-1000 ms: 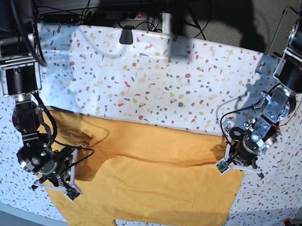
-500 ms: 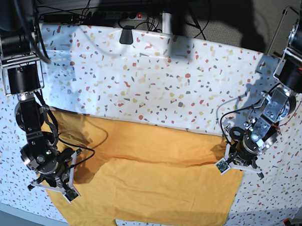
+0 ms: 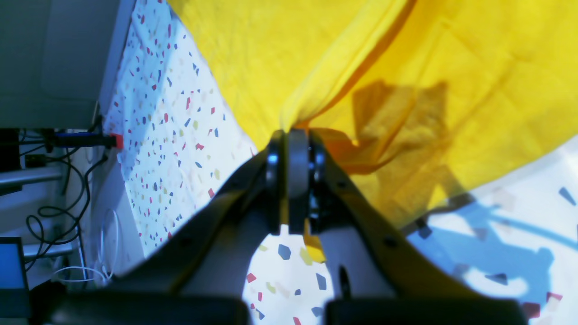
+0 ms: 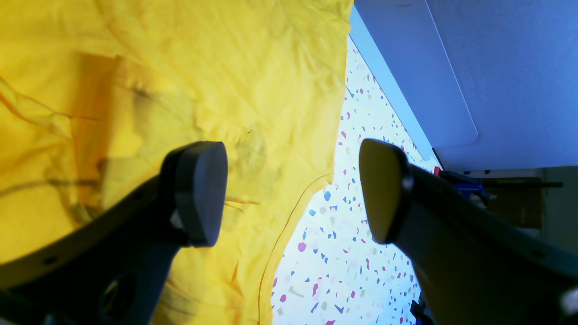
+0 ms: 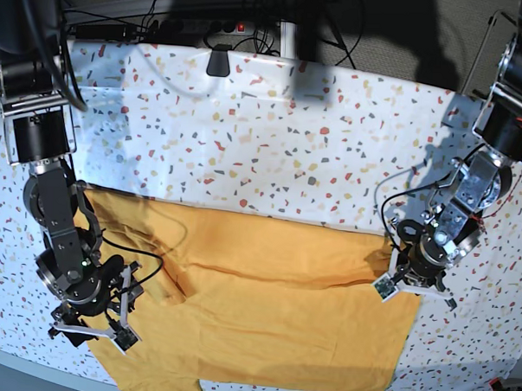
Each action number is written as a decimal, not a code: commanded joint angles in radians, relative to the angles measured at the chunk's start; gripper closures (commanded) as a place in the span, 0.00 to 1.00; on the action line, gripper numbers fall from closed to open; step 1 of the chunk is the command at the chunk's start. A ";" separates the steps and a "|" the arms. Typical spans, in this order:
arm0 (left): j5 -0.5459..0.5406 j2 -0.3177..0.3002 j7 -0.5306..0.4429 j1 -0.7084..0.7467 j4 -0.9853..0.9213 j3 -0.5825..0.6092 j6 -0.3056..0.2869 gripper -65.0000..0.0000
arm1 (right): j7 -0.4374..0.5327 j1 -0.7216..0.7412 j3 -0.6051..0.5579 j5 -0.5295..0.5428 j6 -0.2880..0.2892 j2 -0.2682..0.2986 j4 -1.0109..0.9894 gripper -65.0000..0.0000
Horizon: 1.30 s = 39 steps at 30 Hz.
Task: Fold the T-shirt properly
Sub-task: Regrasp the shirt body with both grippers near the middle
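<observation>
Mustard T-shirt [image 5: 265,308] spread along tabletop's [image 5: 272,135] near edge. Left gripper [image 3: 292,149] clamped on cloth corner, likely anchoring fold. Right gripper [image 4: 289,189] spread wide, empty, above neckline side.

You get bright overhead light; hard shadows fall on the surface [image 5: 273,127] in the base view. Both wrist views look oversaturated, with each tool's near parts blurred and a blue cast.

Matt, creased cloth T-shirt [image 5: 265,308] on a smooth speckled table cover [image 5: 272,144].
</observation>
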 commanded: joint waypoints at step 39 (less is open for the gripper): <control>-0.652 0.020 0.161 -0.258 -0.242 -0.010 -0.188 0.55 | -0.318 0.029 0.007 0.409 0.198 0.029 0.037 0.47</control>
